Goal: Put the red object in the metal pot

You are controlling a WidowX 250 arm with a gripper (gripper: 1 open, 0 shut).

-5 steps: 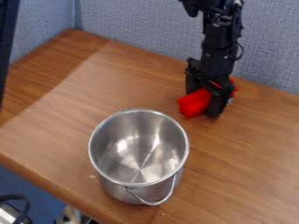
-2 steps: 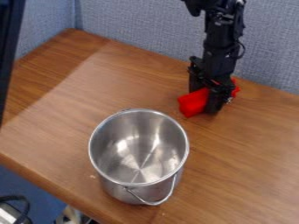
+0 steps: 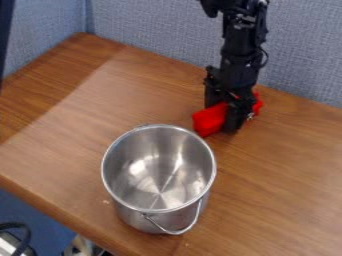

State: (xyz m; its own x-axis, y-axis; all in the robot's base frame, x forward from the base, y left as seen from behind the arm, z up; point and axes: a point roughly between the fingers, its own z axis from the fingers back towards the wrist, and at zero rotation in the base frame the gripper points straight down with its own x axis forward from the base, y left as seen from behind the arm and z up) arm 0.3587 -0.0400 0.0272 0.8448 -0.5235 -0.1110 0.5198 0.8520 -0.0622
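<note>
- Wooden tabletop [image 3: 127, 95]: smooth, warm orange-brown, with fine grain and a soft sheen; a paler area meets a darker one towards the far left corner.
- Fabric-covered partition [image 3: 167, 30]: blue-grey, finely speckled and woven-looking, standing upright behind the table and meeting another panel at the left corner.
- Stainless-steel pot [image 3: 158, 180]: round, deep and straight-sided, with a thin rim, brushed streaks inside and a slim wire bail handle hanging down its near side. It stands upright at the table's near edge, its mouth open.
- Black gripper [image 3: 234, 112]: angular, jointed and matte, reaching down from above. Its fingers are closed around the red block, held part-way apart by it.
- Red block [image 3: 210, 120]: bright, elongated, plastic-looking, in the gripper beyond the pot and apart from it; both ends show, the middle is hidden.
</note>
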